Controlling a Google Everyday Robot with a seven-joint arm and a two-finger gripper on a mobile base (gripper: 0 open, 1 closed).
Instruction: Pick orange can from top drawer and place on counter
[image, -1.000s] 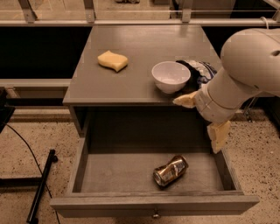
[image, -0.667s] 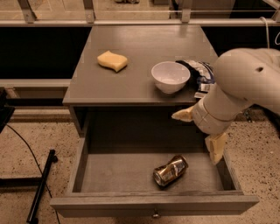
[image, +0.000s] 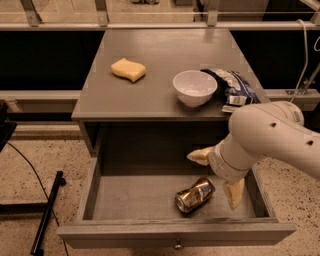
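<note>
Where the hand hangs: the hand (image: 214, 178) is just right of the orange can (image: 195, 195) and a little above it, its two fingers spread wide and gripping nothing.
Orange can: dented, lying on its side at a slant; it appears untouched by the hand.
Top drawer: the top drawer (image: 175, 233) is pulled out, its floor under the can and its front panel just in front of the can.
Bench: the bench (image: 150, 97) lies behind and above the can and carries a yellow sponge (image: 128, 69), a white bowl (image: 195, 87) and a crumpled snack bag (image: 232, 85).
Step in hand: probably the reach to the can; grasp, lift and placing are not yet done.
Next move: likely to shift left and lower so the fingers straddle the can's body, turning to match its slant, then close gently, since a round can may roll.
</note>
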